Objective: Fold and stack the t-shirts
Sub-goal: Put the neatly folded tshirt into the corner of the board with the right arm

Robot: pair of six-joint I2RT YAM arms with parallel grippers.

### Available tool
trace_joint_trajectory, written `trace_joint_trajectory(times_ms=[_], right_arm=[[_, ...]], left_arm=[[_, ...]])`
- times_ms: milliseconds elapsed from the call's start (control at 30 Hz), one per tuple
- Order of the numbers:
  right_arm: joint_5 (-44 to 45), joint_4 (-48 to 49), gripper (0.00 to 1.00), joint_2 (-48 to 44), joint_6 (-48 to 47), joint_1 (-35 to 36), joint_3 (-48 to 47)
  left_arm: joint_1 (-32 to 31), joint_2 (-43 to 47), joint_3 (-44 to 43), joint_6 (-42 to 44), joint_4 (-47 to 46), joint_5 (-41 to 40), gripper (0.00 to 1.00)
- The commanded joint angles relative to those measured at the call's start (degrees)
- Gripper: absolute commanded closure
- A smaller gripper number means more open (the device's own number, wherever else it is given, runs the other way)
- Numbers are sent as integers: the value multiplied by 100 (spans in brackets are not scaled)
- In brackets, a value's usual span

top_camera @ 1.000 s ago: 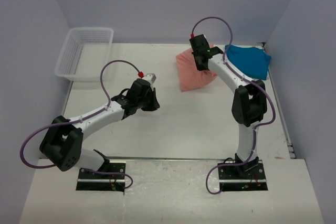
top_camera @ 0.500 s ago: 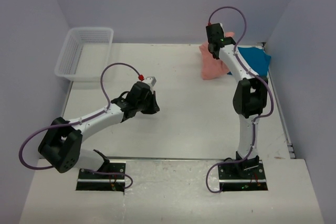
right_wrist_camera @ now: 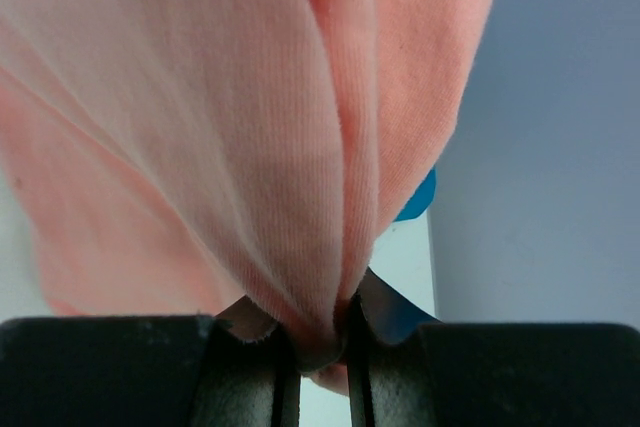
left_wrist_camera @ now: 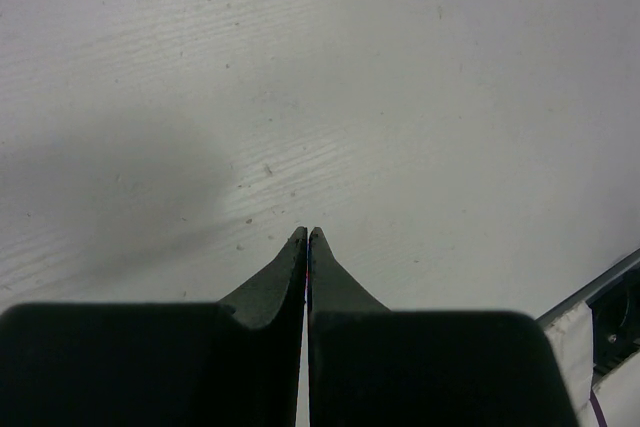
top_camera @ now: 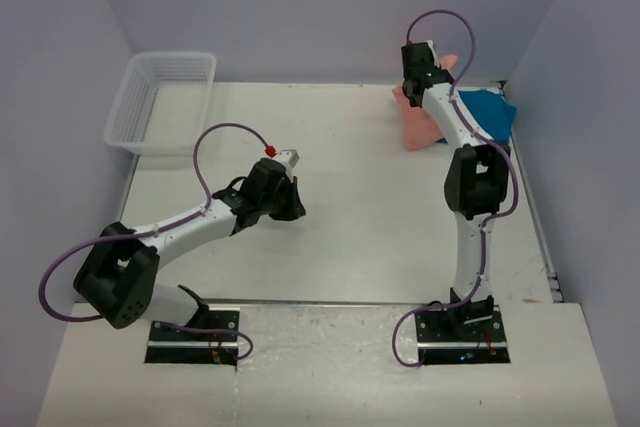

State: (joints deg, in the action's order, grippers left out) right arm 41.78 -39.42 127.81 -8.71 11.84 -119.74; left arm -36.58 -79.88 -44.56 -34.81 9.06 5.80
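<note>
Overhead, right arm (top_camera: 468,187) raised at the far right corner, salmon-pink t-shirt (top_camera: 418,129) hanging from it beside the teal-blue t-shirt (top_camera: 488,113), left arm (top_camera: 190,222) bent low mid-table, left wrist, left gripper (left_wrist_camera: 306,234) shut tight over the table (left_wrist_camera: 400,97), right wrist, right gripper (right_wrist_camera: 323,337) pinching pink cloth.

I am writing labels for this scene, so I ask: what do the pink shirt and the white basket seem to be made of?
The pink shirt looks like soft knitted cloth, perhaps cotton jersey, matte: fine ribs show in the right wrist view, and it hangs in loose folds. The basket looks like stiff white plastic, slightly translucent: its walls are an open, even mesh.
</note>
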Motion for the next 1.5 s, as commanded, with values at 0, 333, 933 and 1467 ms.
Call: trace_joint_trajectory(times_ms=[0,333,933,1467], right_arm=[[489,619,100,-2,-298,-208,-392],[428,936,100,323,-676,-384,-1068],[498,778,100,130,-184,-691,-612],[595,778,100,569,-131,-999,-893]], left_arm=[[-34,-28,87,79,-256,96,100],[-25,-247,140,79,-370,211,100],[-25,-485,131,88,-431,316,100],[-34,-538,166,97,-431,351,100]])
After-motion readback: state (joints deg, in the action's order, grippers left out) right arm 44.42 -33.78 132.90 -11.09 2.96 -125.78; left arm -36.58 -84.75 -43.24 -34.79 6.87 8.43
